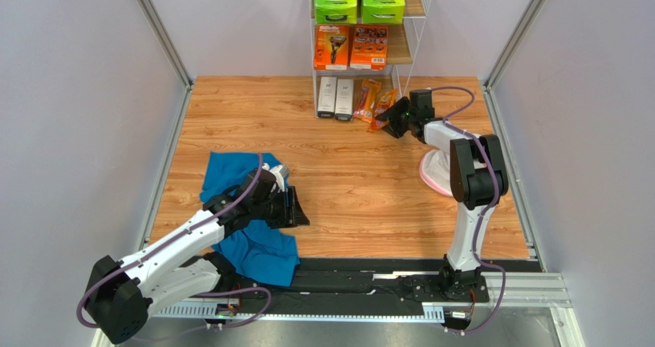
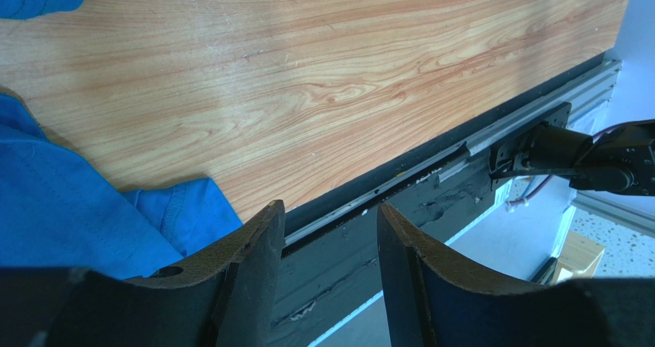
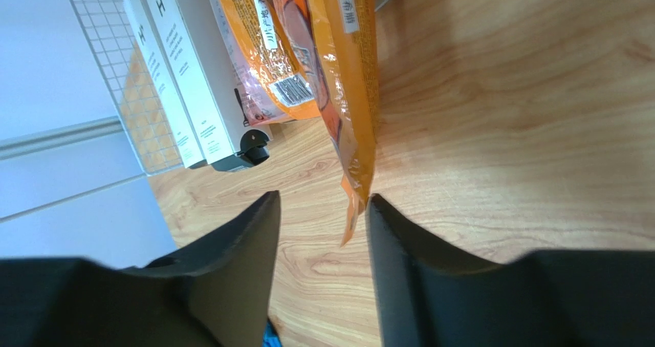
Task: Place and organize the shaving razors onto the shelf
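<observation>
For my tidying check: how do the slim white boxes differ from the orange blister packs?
The slim white boxes sit parallel; the orange blister packs lie skewed. The boxes are farther from the right gripper; one pack's corner reaches between its open fingers. Both are pairs at the shelf's foot.

A robot lab cell: plain grey walls (image 1: 84,94) around a wooden table (image 1: 346,197).
</observation>
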